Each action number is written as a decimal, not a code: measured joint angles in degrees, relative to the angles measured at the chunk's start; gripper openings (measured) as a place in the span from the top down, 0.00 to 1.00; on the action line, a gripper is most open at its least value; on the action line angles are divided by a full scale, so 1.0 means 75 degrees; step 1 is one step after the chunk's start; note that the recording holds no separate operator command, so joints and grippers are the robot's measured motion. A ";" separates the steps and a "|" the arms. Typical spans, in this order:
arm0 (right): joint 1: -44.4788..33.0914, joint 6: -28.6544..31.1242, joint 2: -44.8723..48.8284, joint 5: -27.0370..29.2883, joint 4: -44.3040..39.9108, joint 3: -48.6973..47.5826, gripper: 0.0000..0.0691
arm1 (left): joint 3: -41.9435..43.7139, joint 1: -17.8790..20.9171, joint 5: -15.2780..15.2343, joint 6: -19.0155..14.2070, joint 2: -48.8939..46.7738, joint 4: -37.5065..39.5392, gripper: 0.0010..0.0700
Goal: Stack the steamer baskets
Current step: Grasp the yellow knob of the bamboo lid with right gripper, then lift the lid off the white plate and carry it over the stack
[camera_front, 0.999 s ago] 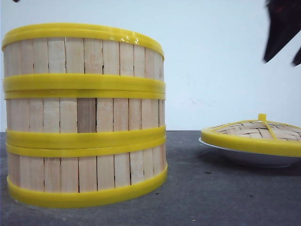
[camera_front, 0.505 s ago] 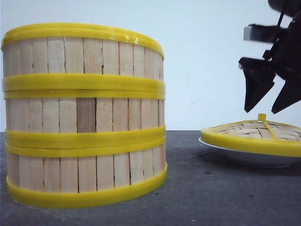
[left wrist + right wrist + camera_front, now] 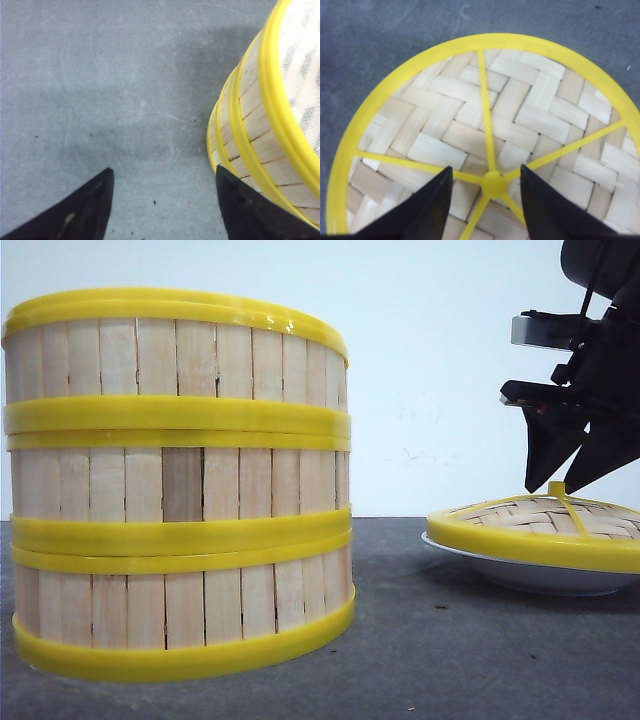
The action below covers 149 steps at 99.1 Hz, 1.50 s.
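Observation:
Three steamer baskets (image 3: 180, 485) stand stacked in one column at the left of the front view, pale slats between yellow rims. The stack (image 3: 260, 125) also shows in the left wrist view, beside my left gripper (image 3: 162, 172), which is open over bare table with one fingertip close to the stack's lower rim. At the right, my right gripper (image 3: 556, 485) hangs open just above the woven lid (image 3: 545, 520). In the right wrist view its fingertips straddle the lid's yellow knob (image 3: 494, 184), with a gap on both sides.
The domed bamboo lid (image 3: 490, 130) with yellow rim and spokes rests on a shallow white plate (image 3: 520, 575) at the right. Dark grey tabletop (image 3: 430, 650) lies between the stack and the plate. A pale wall stands behind.
My right gripper has come down from the upper right corner to just above the lid's knob. The stack, lid and plate have not moved.

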 joint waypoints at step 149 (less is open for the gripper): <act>0.0370 -0.0434 0.0000 -0.0717 -0.2046 0.3002 0.92 | 0.0000 0.0000 -0.0003 0.0000 -0.0003 0.0291 0.45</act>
